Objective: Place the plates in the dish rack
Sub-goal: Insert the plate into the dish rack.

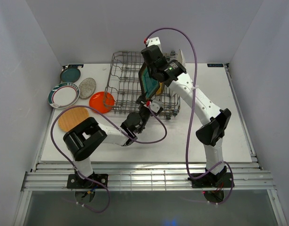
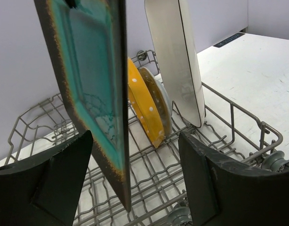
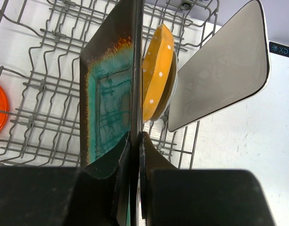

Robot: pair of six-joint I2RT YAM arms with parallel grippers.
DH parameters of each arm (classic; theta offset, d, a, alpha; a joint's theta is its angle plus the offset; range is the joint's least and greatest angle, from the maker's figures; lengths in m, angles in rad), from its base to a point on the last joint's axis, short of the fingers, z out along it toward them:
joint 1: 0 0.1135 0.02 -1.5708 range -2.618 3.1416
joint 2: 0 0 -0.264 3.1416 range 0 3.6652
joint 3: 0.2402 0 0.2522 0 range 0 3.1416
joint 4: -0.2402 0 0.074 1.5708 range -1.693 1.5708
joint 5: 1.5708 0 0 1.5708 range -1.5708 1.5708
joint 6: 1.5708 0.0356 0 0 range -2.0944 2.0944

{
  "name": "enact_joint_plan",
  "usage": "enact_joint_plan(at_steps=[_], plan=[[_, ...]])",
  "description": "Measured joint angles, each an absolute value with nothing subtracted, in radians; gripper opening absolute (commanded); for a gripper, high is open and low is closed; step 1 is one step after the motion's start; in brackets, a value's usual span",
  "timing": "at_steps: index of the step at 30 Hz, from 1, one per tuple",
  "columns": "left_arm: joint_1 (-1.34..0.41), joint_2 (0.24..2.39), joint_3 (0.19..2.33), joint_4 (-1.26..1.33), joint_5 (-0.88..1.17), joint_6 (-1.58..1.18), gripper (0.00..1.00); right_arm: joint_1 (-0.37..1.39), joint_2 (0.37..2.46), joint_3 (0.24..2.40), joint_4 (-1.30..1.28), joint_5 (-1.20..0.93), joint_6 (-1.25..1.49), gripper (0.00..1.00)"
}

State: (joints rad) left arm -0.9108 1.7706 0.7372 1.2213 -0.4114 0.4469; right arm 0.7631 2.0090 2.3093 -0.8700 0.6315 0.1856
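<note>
My right gripper (image 3: 136, 136) is shut on the top edge of the dark square plate with a green centre (image 1: 149, 80), which hangs on edge over the grey wire dish rack (image 1: 128, 87). The plate's lower corner (image 2: 118, 179) sits just above the rack wires, between the open fingers of my left gripper (image 2: 135, 155), which do not touch it. Behind it, a yellow plate (image 2: 144, 106), a pale plate (image 2: 164, 101) and the white rectangle (image 2: 180, 61) stand upright in the rack. My left gripper (image 1: 151, 106) is at the rack's near edge.
Left of the rack, lying on the table, are a teal plate (image 1: 70, 74), a speckled grey plate (image 1: 87, 87), a white plate with a teal rim (image 1: 63, 95), an orange plate (image 1: 101, 102) and a wood-tone plate (image 1: 73, 119). White walls enclose the table.
</note>
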Motion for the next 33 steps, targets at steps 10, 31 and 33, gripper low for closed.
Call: enact_joint_plan(at_steps=[10, 31, 33], plan=[[-0.889, 1.806, 0.769, 1.237, -0.383, 0.454, 0.52, 0.763, 2.007, 2.309, -0.882, 0.617, 0.196, 0.08], [-0.876, 1.796, 0.823, 1.226, -0.371, 0.447, 0.42, 0.763, 2.007, 2.309, -0.883, 0.614, 0.2, 0.08], [-0.876, 1.796, 0.831, 1.225, -0.369, 0.447, 0.39, 0.763, 2.007, 2.309, -0.883, 0.613, 0.2, 0.08]])
